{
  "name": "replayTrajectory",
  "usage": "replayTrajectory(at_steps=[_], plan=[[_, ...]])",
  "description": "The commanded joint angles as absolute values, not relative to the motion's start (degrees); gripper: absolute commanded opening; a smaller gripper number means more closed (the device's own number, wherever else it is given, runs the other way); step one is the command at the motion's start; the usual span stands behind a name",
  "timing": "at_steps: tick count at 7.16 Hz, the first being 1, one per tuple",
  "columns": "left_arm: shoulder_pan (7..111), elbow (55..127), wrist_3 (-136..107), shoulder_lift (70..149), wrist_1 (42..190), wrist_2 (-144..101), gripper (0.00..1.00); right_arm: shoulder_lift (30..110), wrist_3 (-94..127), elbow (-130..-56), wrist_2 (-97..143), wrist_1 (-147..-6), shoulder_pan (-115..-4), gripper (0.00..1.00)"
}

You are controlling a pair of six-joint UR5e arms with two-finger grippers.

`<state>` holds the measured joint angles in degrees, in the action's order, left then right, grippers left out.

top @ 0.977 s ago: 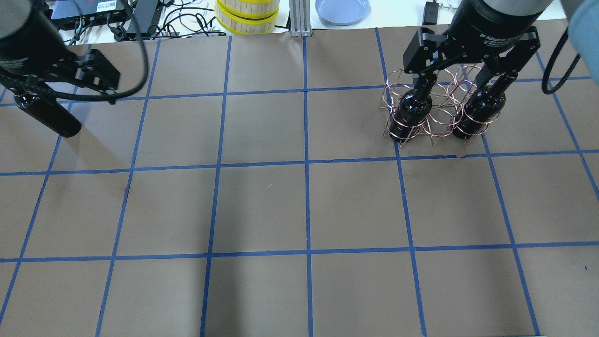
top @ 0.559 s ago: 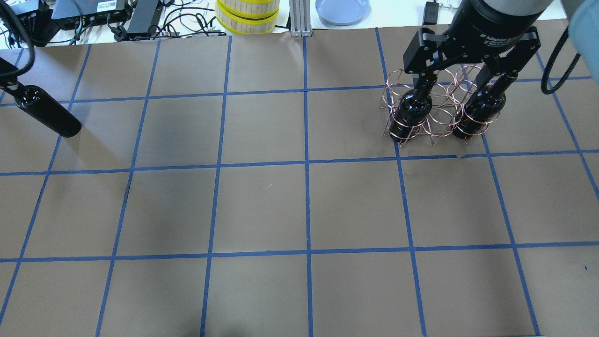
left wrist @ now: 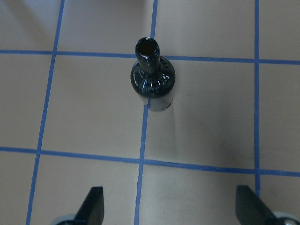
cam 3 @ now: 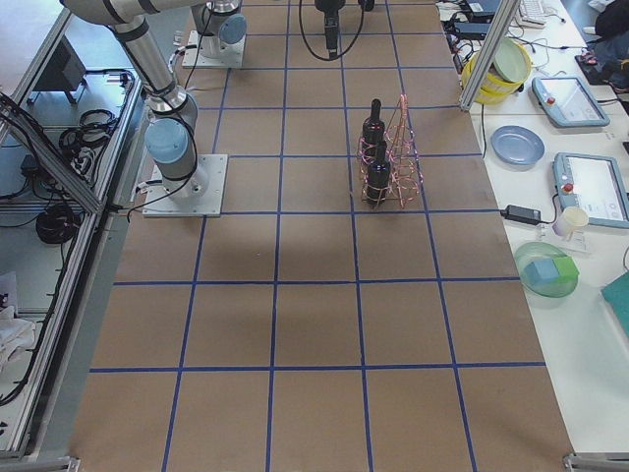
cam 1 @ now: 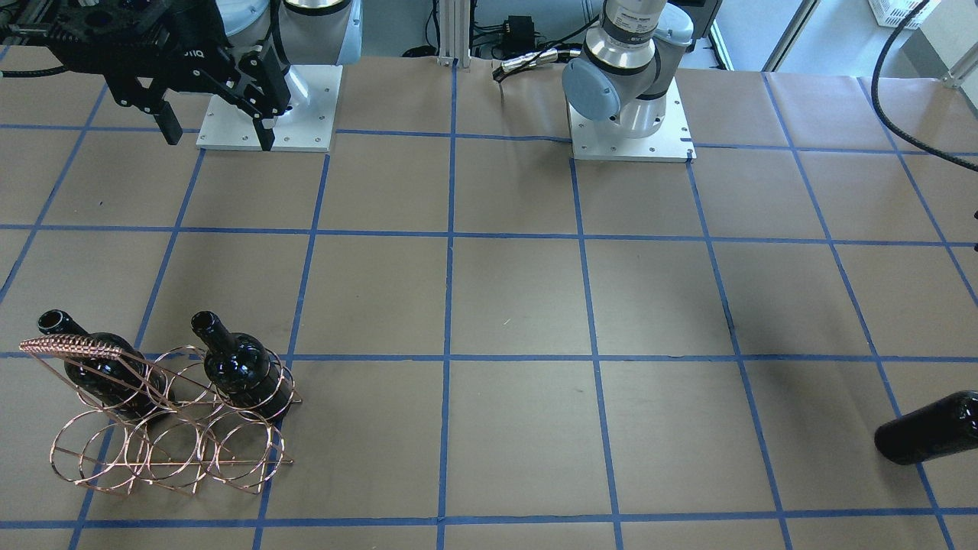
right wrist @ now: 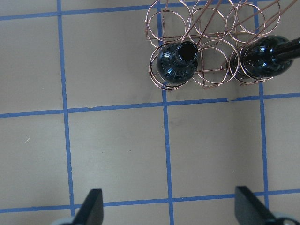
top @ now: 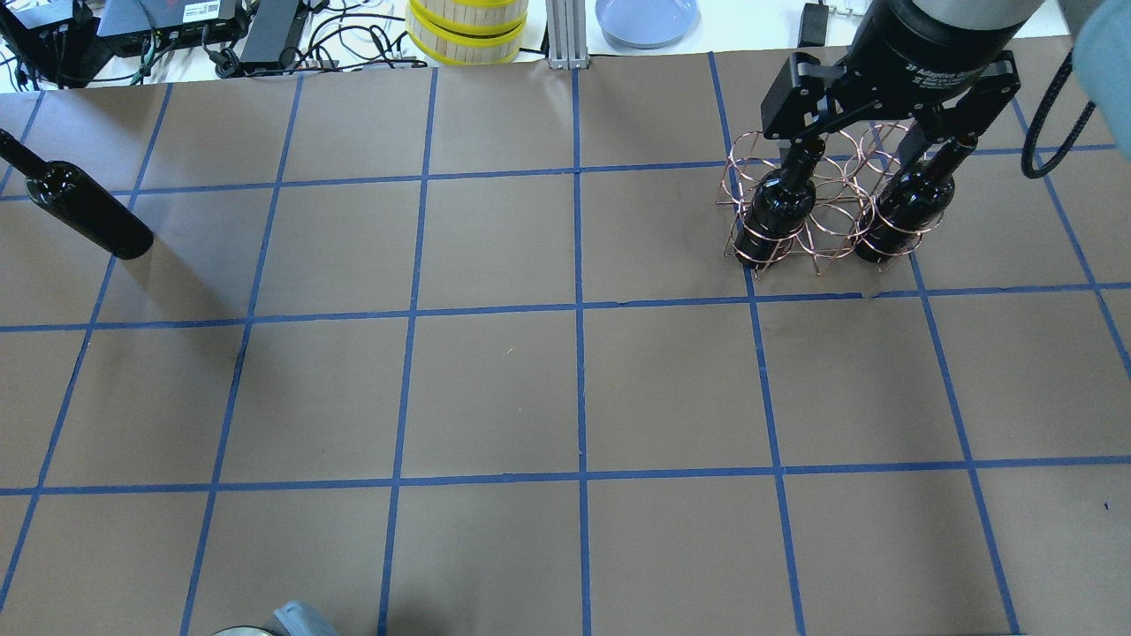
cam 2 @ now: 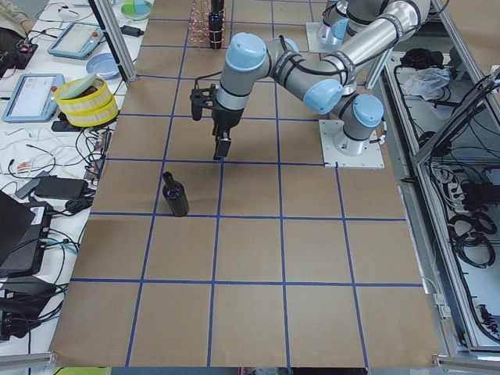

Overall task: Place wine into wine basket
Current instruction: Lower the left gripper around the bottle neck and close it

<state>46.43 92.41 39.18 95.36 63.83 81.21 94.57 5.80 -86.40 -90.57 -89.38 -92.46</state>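
Table (left wrist: 211, 117); wine (left wrist: 152, 79) upright, apart fr. left hand (left wrist: 171, 204); jaws spread

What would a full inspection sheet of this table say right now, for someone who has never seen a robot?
Surface: brown paper table with a blue tape grid.
Job's things: wine basket holds a first bottle and a second bottle in the end rings of one row; the other rings are empty. A third bottle stands alone on the table, outside the basket.
Clutter: nothing seen on the paper.
Hands: left hand open, empty, raised clear of the third bottle; right hand open, empty, raised by the basket.
Cables: black cable hangs by the right arm; cable tangle beyond the table's edge.
Surroundings: blue plate and yellow-rimmed stack on the side bench.
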Motion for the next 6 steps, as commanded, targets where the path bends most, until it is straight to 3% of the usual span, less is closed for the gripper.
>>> replayTrajectory(at_steps=[1, 6], plan=[[45.8, 92.8, 41.7, 101.7, 53.1, 79.3, 1.0, 94.7, 5.9, -86.7, -90.6, -89.4, -92.5, 1.0], [46.1, 91.9, 42.6, 109.3, 46.1, 70.1, 1.0, 94.8, 5.9, -87.5, -90.6, -89.6, -92.5, 1.0]])
